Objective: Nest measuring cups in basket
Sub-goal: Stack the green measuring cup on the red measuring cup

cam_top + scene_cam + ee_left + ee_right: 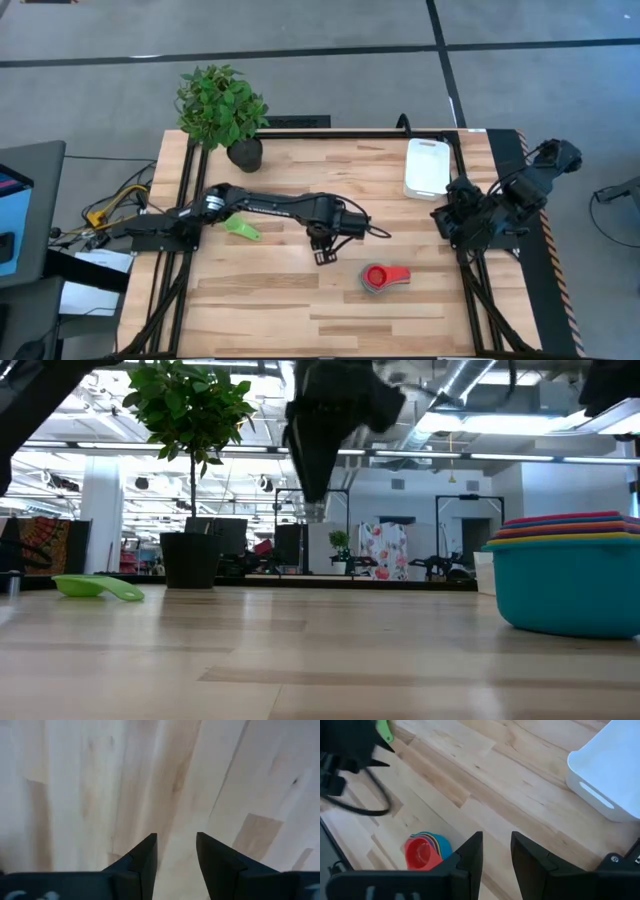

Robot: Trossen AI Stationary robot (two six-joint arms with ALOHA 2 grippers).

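L gripper (322, 256) hangs over the middle of the table (300, 310), fingers (145, 857) a small gap apart w/ nothing between them, only bare wood under it. Nested stack of cups (378, 279), red one on top, sits on the wood toward the near-right part of the table, just right of the L gripper, not touching. One green cup (241, 228) lies alone nearer the left edge, beside the L arm. White basket (427, 166) is by the far-right corner, well apart from the stack. R gripper (496, 851) waits at the right edge, fingers slightly apart, holding nothing. Plant (222, 110) at far-left corner.
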